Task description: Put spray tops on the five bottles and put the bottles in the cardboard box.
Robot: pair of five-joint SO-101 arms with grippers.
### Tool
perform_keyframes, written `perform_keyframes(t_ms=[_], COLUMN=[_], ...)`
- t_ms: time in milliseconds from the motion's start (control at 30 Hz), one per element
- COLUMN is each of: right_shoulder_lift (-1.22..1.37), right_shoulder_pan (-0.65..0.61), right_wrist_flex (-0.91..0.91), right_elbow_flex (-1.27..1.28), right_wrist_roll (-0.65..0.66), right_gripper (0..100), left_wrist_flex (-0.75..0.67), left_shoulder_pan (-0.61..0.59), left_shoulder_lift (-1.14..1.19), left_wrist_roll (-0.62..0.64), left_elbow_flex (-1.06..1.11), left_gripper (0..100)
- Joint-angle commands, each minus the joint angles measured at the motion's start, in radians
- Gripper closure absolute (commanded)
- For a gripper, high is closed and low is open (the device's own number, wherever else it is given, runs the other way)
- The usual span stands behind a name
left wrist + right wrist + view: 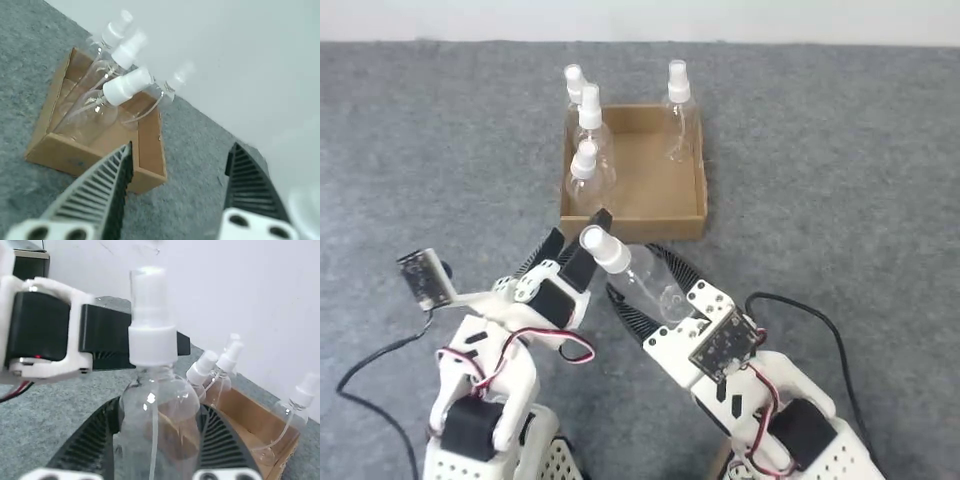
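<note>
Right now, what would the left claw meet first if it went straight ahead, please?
Probably the near wall of the brown cardboard box, though the open left claw might pass above it.

My left gripper [181, 150] hangs with its two black ribbed fingers [107, 192] spread wide, nothing between them, over the grey carpeted table [30, 60]. Beyond the fingertips sits the cardboard box [75, 159], with clear bottles [90, 117] wearing white spray tops [127, 86]. I count four tops, three of them bunched closely together. Whether all four bottles stand inside the box, I cannot tell. A pale wall [240, 60] rises behind.
</note>
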Motion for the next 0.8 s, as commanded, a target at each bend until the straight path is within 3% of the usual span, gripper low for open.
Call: perform_keyframes(t_ms=[0, 333, 767], right_shoulder_lift=[-0.018, -0.018, -0.018], right_shoulder_pan=[-0.019, -0.019, -0.019], right_wrist_flex=[0.001, 0.005, 0.008], right_elbow_flex=[-0.002, -0.002, 0.000], right_wrist_roll=[0.020, 0.020, 0.020], right_gripper=[99.3, 99.3, 99.3], left_wrist_flex=[0.009, 0.064, 0.103], left_shoulder_pan=[0.057, 0.123, 0.124], left_shoulder_lift=[-0.018, -0.018, -0.018], left_wrist_roll=[-0.011, -0.060, -0.060], left_elbow_flex=[-0.058, -0.073, -0.111], left_gripper=[72, 72, 72])
